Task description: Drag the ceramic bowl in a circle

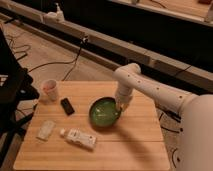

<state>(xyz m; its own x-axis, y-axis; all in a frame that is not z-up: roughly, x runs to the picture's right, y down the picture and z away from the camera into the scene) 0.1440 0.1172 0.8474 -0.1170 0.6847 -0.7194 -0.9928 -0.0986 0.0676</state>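
The ceramic bowl (104, 113), dark green and glossy with a lighter green inside, sits on the wooden table (140, 145) a little right of its middle. My gripper (120, 106) comes down from the white arm (150, 90) at the back right. It is shut on the bowl's right rim, and the bowl rests on the tabletop.
A small pale pinkish cup (49, 89) stands at the table's back left. A black flat object (67, 106) lies left of the bowl. A white bottle (80, 138) lies in front of the bowl and a clear packet (46, 129) at the front left. Cables run on the floor behind.
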